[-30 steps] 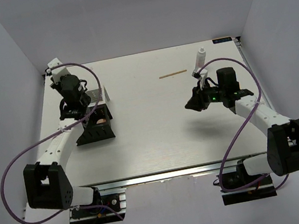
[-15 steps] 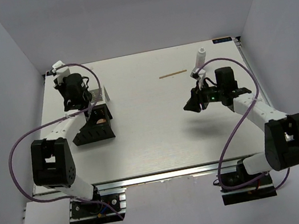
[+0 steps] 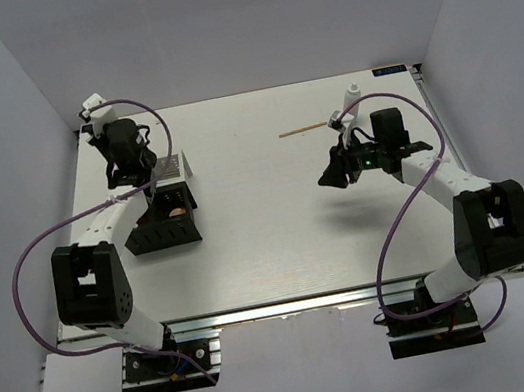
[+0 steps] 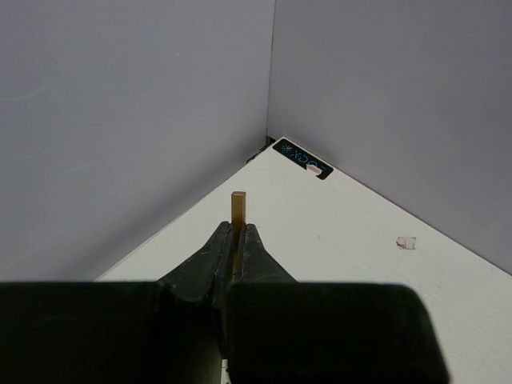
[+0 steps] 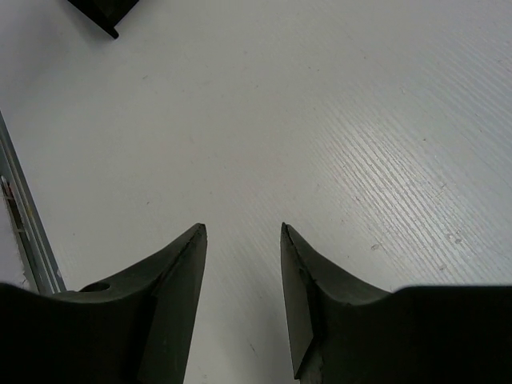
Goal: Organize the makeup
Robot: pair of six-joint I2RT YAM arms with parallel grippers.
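Note:
My left gripper (image 3: 143,172) is over the far end of the black organizer box (image 3: 169,231). In the left wrist view it (image 4: 237,230) is shut on a thin wooden stick (image 4: 238,206) whose tip pokes out past the fingertips. A peach-pink disc (image 3: 175,210) lies inside the box. A second wooden stick (image 3: 303,129) lies on the table at the far middle. The small white-blue bottle (image 3: 351,98) stands at the far right. My right gripper (image 3: 334,175) is open and empty above bare table (image 5: 242,232). The other makeup is hidden.
The table's walls close in on three sides. A black sticker (image 4: 302,158) marks a far corner, with a small clear scrap (image 4: 406,242) near it. A corner of the organizer (image 5: 102,13) shows at the top left of the right wrist view.
My left wrist has drawn back toward the far left corner, still holding the stick. My right gripper has shifted slightly left and farther, still open.

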